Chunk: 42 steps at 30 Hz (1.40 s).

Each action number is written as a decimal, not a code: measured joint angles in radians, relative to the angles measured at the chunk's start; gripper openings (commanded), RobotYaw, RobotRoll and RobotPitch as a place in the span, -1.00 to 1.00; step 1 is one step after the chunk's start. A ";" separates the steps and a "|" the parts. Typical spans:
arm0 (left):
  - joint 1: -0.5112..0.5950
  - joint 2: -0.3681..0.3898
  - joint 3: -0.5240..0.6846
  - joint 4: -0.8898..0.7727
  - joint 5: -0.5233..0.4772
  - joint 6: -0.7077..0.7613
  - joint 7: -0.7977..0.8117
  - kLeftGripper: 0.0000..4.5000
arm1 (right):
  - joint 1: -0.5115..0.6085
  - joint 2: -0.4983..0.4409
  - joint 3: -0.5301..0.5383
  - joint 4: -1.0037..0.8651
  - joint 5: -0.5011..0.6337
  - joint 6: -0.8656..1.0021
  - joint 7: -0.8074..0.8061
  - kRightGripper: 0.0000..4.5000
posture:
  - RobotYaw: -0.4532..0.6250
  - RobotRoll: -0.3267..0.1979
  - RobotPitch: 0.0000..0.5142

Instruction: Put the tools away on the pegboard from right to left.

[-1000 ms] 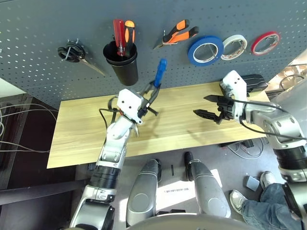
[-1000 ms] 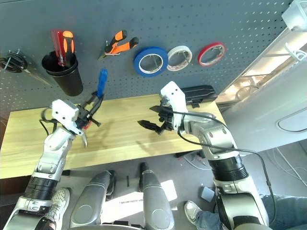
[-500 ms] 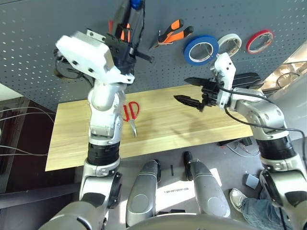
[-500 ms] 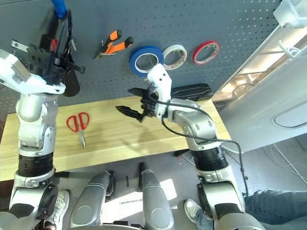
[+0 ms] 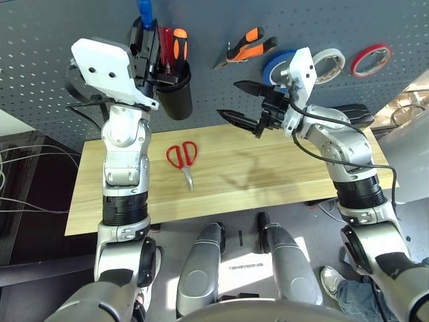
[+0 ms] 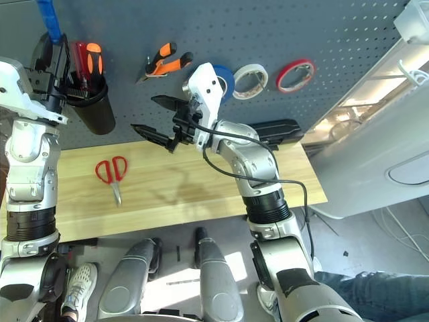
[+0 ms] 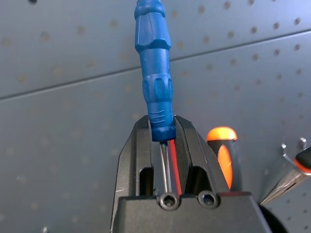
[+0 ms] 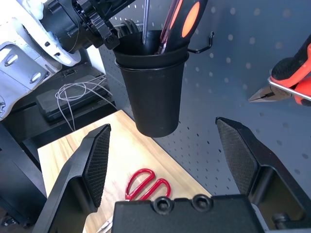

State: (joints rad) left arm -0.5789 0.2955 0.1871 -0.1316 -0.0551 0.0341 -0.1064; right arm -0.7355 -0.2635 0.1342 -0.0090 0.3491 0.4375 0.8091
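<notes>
The left gripper point(image 7: 163, 141) is clenched on the ribbed, slim blue screwdriver point(image 7: 154, 73), held upright with its thin metal shaft dipping into the glossy black cup point(image 5: 175, 94) on the pegboard point(image 5: 53, 40). Two fatter screwdrivers, one red point(image 5: 164, 43) and one orange point(image 5: 179, 43), already stand in the cup. The right gripper point(image 5: 242, 102) hovers wide open and empty over the table's middle, its pointed black fingers well apart. Red-handled scissors point(image 5: 183, 156) lie flat on the pale, grained wooden table point(image 5: 295, 181), at 6 o'clock from the cup. At 3 o'clock from the cup hang orange-and-black pliers point(image 5: 247, 47), then a blue tape point(image 5: 276, 64) partly behind the right arm, a white tape point(image 5: 330, 62) and a red tape point(image 5: 371, 59). The board is matte grey-blue, dotted with a regular grid of holes. Cables trail over the dark floor at 9 o'clock.
</notes>
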 measured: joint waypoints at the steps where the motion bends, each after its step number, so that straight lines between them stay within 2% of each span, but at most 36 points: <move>1: 0.002 0.000 -0.002 -0.005 -0.007 0.008 -0.006 -0.35 | 0.000 -0.002 0.000 0.002 -0.001 0.000 0.000 1.00 | 0.11 0.25 0.11; 3: 0.003 -0.002 -0.010 -0.034 -0.027 0.006 -0.025 -0.08 | 0.000 -0.008 0.000 0.004 -0.005 0.000 -0.001 1.00 | 0.11 0.25 0.11; 10: -0.007 0.012 -0.138 -0.216 0.004 -0.181 -0.131 0.96 | 0.030 -0.055 0.000 0.003 -0.007 0.001 0.003 1.00 | 0.11 0.25 0.12; 14: 0.057 0.023 -0.268 -0.216 0.005 -0.165 -0.238 0.98 | 0.090 -0.125 -0.001 0.019 -0.021 0.021 0.005 1.00 | 0.10 0.25 0.12; 20: 0.100 0.003 -0.354 -0.133 -0.036 0.023 -0.333 0.98 | 0.166 -0.230 0.020 0.120 -0.135 0.071 -0.029 1.00 | 0.08 0.25 0.11; 24: 0.141 0.007 -0.417 -0.038 -0.032 0.129 -0.390 0.98 | 0.182 -0.235 0.027 0.134 -0.166 0.116 -0.055 1.00 | 0.06 0.25 0.11; 27: 0.147 0.027 -0.465 0.026 0.024 0.138 -0.407 0.98 | 0.184 -0.231 0.027 0.129 -0.168 0.128 -0.056 1.00 | 0.06 0.25 0.11; 31: 0.143 0.029 -0.470 0.126 0.079 0.142 -0.392 0.98 | 0.185 -0.223 0.027 0.128 -0.170 0.137 -0.066 1.00 | 0.05 0.25 0.12; 34: 0.132 0.013 -0.459 0.270 0.110 0.174 -0.345 0.98 | 0.185 -0.210 0.027 0.128 -0.171 0.145 -0.076 1.00 | 0.05 0.25 0.12; 42: 0.074 -0.004 -0.321 0.542 0.118 0.282 -0.182 0.98 | 0.165 -0.168 0.028 0.128 -0.172 0.171 -0.105 1.00 | 0.05 0.25 0.14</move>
State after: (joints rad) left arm -0.5046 0.2916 -0.1337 0.4106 0.0631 0.3161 -0.2885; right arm -0.5707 -0.4319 0.1618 0.1191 0.1768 0.6087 0.7038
